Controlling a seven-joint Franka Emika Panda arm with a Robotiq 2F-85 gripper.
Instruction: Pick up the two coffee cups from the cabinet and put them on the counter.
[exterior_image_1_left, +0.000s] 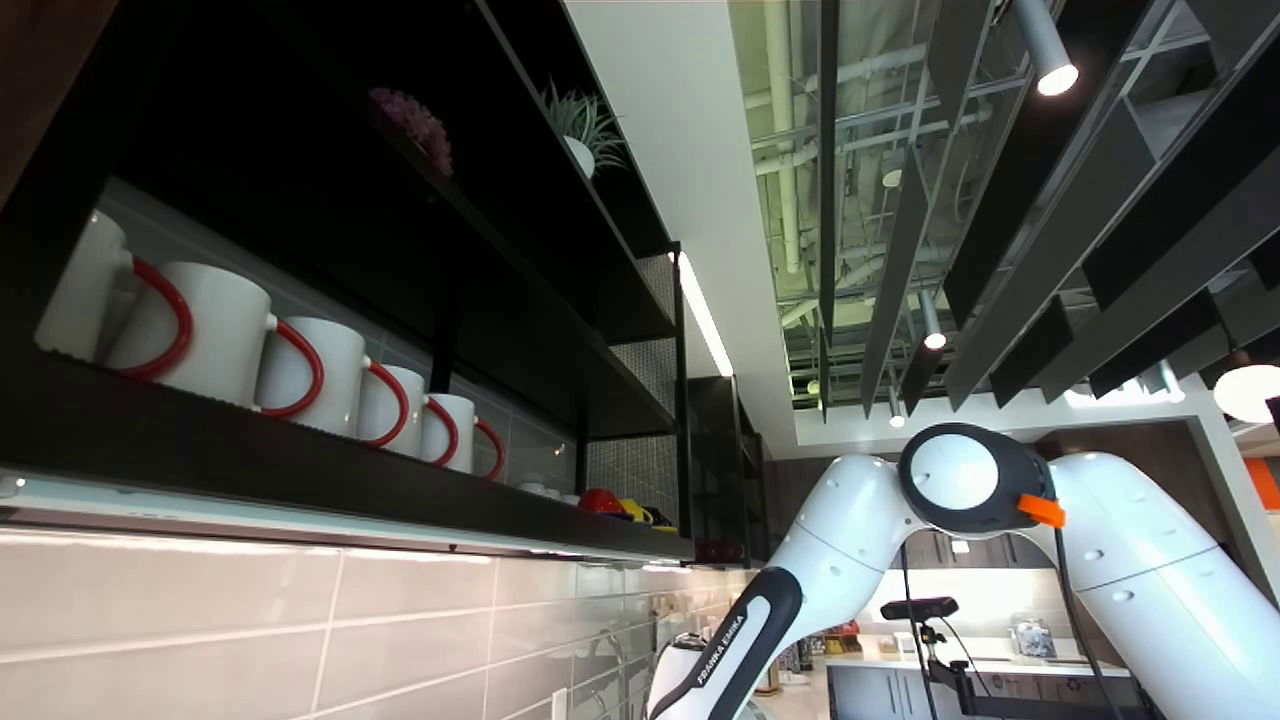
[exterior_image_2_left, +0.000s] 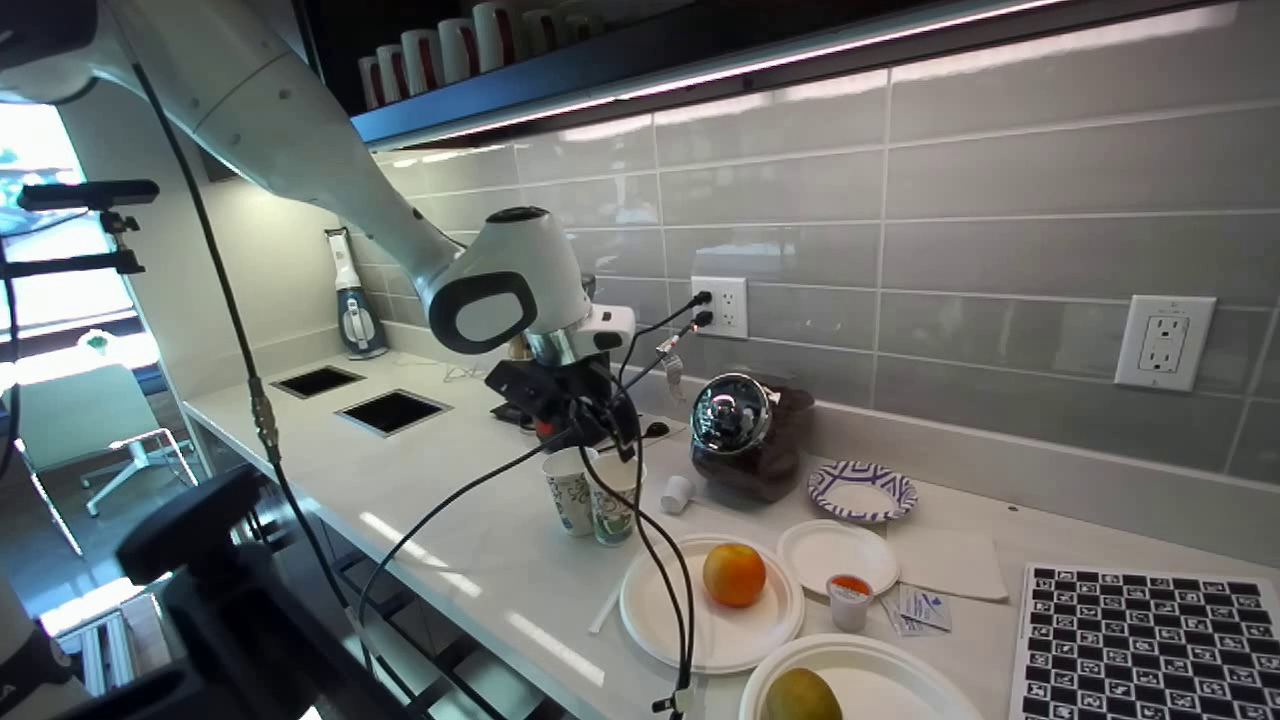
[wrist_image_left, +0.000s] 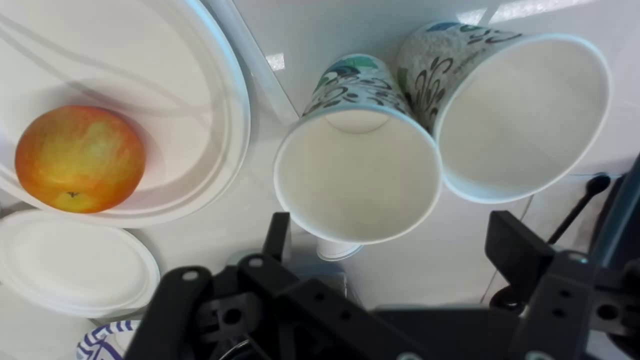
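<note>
Two swirl-patterned paper coffee cups (wrist_image_left: 360, 175) are stood upright on the counter (exterior_image_2_left: 490, 580), between its front edge and its wall-side edge, their rims seen to meet in the wrist view. The gripper (wrist_image_left: 392, 227) is held near those rims, its fingers spread wide apart. Beside the cups, an apple (wrist_image_left: 82, 157) is carried by a white plate (wrist_image_left: 165, 60). White red-handled mugs (exterior_image_1_left: 220, 320) are lined along the bottom shelf of the black cabinet (exterior_image_1_left: 300, 465).

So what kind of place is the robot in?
Probably a kitchen, maybe one at an office, though I can't be sure. White mugs stand in a dark cabinet, paper cups stand on a long counter, and a round fruit sits on a white plate.
</note>
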